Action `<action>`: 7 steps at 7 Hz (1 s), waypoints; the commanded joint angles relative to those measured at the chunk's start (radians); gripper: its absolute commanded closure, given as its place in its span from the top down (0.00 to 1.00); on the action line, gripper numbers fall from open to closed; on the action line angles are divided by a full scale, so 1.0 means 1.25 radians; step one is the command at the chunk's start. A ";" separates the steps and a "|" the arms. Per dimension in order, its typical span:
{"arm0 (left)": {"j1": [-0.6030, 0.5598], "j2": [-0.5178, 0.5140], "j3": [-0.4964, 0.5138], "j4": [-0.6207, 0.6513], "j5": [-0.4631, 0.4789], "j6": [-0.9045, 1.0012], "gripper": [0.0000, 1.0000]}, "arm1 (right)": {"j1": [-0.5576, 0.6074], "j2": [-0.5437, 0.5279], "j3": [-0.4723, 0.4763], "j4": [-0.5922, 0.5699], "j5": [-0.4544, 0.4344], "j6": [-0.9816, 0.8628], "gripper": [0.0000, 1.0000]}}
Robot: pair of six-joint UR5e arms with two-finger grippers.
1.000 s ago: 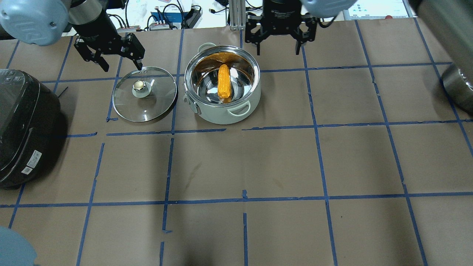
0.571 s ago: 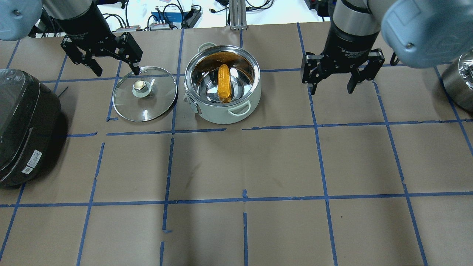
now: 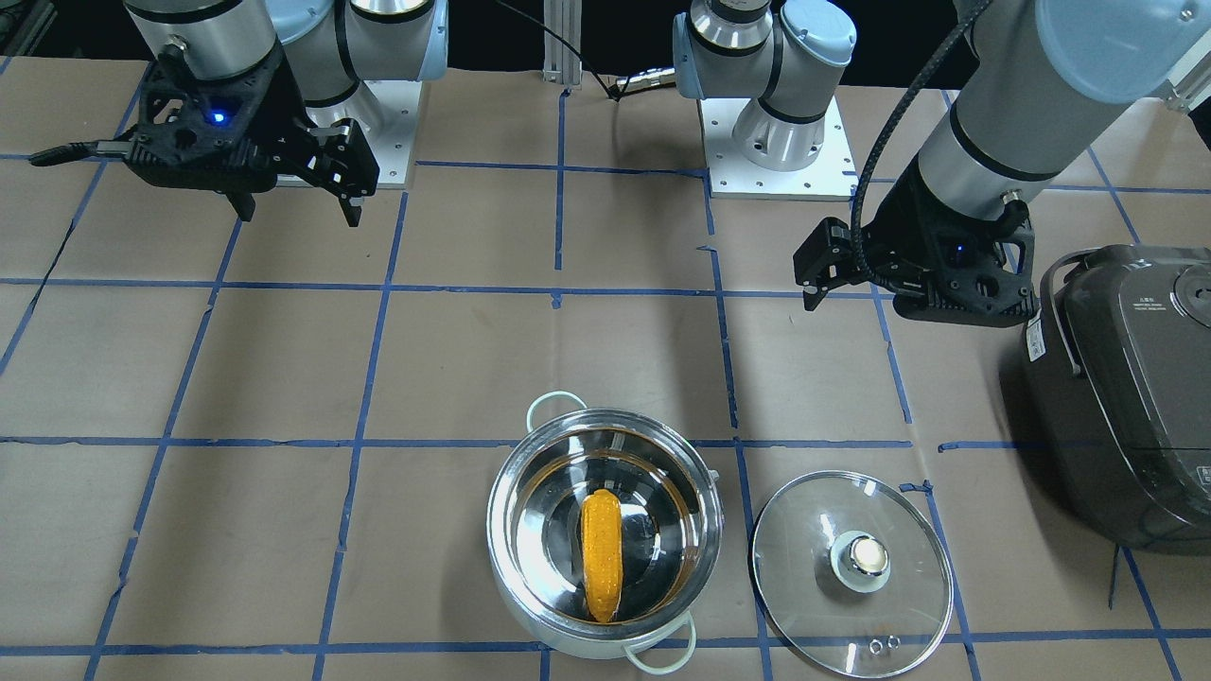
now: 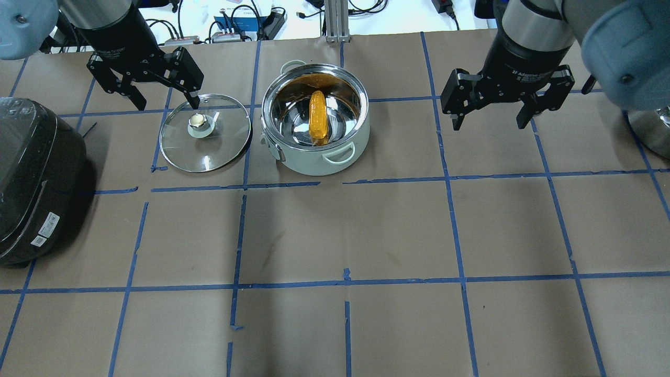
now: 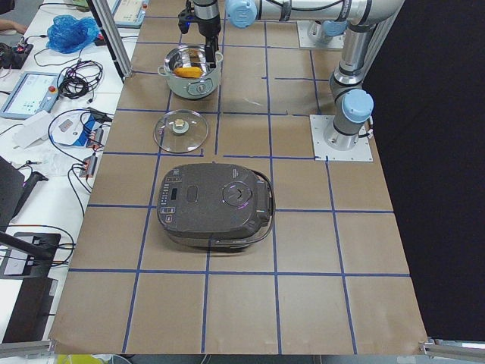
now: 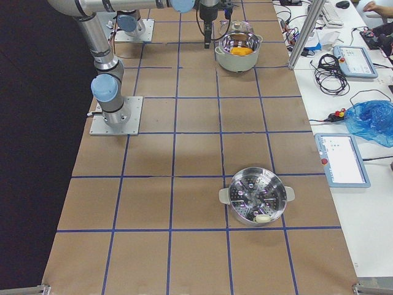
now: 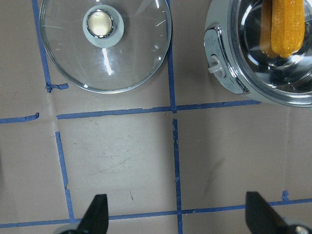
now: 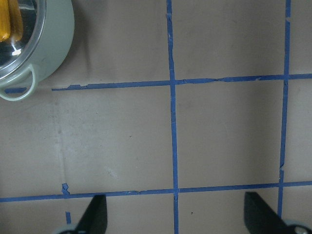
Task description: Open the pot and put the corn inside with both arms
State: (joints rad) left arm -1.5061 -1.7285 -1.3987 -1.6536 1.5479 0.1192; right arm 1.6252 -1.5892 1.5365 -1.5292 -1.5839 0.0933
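Note:
The steel pot (image 4: 360, 132) stands open at the far middle of the table, with the yellow-orange corn (image 4: 317, 118) lying inside it. Its glass lid (image 4: 220, 141) lies flat on the table to the pot's left, knob up. My left gripper (image 4: 167, 103) is open and empty, hovering over bare table on the lid's near side. My right gripper (image 4: 489, 124) is open and empty, above bare table right of the pot. The left wrist view shows the lid (image 7: 131, 63), pot (image 7: 229, 73) and corn (image 7: 287, 24). The right wrist view shows the pot (image 8: 53, 44).
A dark grey rice cooker (image 4: 31, 178) sits at the table's left edge, near the lid. A steel steamer pot (image 6: 256, 196) stands at the far right of the table. Blue tape lines grid the brown table cover.
My right gripper has swung from behind the pot out to its right, still open. My left gripper has risen slightly by the lid. Pot, corn and lid have not moved.

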 commanded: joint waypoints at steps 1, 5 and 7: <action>0.011 0.000 -0.005 0.004 0.001 0.002 1.00 | 0.003 0.009 -0.017 0.005 -0.002 0.006 1.00; 0.012 0.001 -0.005 0.005 0.000 0.003 1.00 | 0.004 0.010 -0.016 0.006 -0.002 -0.002 1.00; 0.013 0.003 -0.005 0.001 0.001 0.004 1.00 | 0.004 0.010 -0.016 0.006 -0.002 -0.001 1.00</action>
